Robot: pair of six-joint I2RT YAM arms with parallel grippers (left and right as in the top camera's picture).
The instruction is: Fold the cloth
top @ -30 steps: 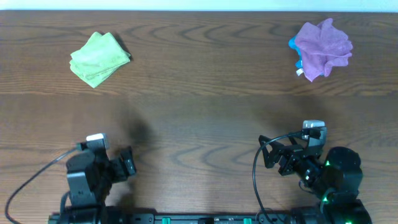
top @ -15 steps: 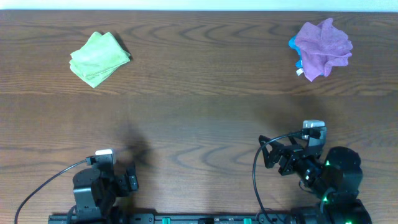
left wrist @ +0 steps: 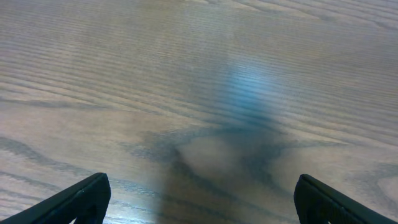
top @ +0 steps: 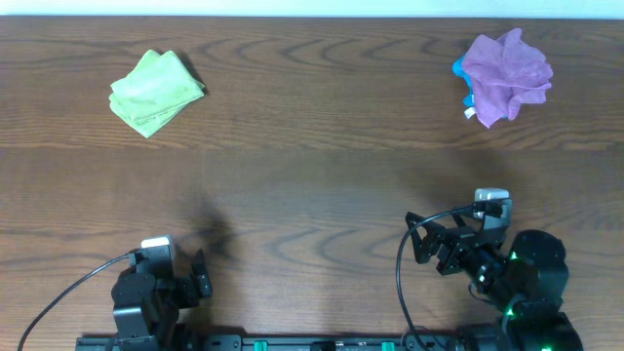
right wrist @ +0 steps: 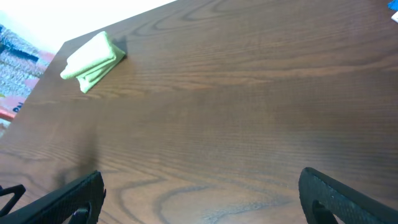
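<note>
A folded green cloth [top: 154, 92] lies at the far left of the table; it also shows in the right wrist view [right wrist: 92, 61]. A crumpled purple cloth [top: 505, 75] lies at the far right on top of something blue. My left gripper [top: 200, 274] is open and empty at the near left edge; its fingertips frame bare wood [left wrist: 199, 199]. My right gripper [top: 425, 249] is open and empty at the near right, far from both cloths, and its fingertips frame bare wood in the right wrist view [right wrist: 199, 196].
The wooden table [top: 312, 175] spans the view. A white wall edge runs along the far side. A blue item [top: 462, 82] peeks out under the purple cloth. Colourful items [right wrist: 15, 56] lie beyond the table's left edge in the right wrist view.
My left arm has drawn back toward the near edge of the table and settled lower. The right arm and both cloths have not moved.
</note>
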